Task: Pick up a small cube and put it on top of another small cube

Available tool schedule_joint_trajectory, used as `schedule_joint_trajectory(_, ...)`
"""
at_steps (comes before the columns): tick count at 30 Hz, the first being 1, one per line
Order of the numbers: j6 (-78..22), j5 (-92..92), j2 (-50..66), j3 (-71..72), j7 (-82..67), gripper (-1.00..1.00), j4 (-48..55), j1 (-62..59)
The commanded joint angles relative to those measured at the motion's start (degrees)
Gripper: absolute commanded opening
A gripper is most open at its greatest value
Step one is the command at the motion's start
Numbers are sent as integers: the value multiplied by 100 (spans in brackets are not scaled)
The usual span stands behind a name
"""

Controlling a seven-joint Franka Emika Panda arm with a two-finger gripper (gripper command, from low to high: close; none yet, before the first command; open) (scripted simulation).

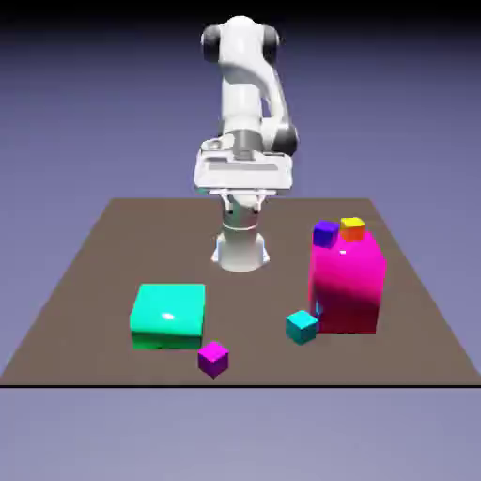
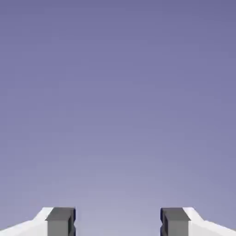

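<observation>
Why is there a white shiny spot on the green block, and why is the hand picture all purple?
Exterior view: light glints off the top of the green block and the pink block. Hand view: only plain backdrop between the open gripper, no cubes.

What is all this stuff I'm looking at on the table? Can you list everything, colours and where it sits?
Table: one, brown, filling the middle of the exterior view.
Large block: one, magenta-pink, tall, at the exterior view's right.
Flat block: one, turquoise-green, low and wide, at the exterior view's left.
Blue cube: one, small, on top of the large block, toward its left.
Orange cube: one, small, yellow on top, on the large block beside the blue cube.
Cyan cube: one, small, on the table by the large block's lower left corner.
Magenta cube: one, small, near the table's front edge.
Arm: one, white, at the far side.
Gripper: one, grey fingertips apart, holding nothing.
</observation>
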State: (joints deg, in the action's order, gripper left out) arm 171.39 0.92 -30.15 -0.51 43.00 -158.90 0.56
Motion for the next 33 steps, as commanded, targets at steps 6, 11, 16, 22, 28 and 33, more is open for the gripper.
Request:
schedule_joint_trajectory(6,-1303,456,1246,-252,269,0,1046,-63)
schedule_joint_trajectory(11,-2389,836,2284,-462,493,0,1918,-115)
schedule_joint_trajectory(16,-3475,1216,3323,-672,717,0,2790,-167)
schedule_joint_trajectory(22,-4778,1672,4569,-924,986,0,3836,-230)
schedule_joint_trajectory(28,-6081,2128,5814,-1177,1255,0,4882,-293)
schedule_joint_trajectory(33,-7167,2508,6853,-1387,1479,0,5753,-345)
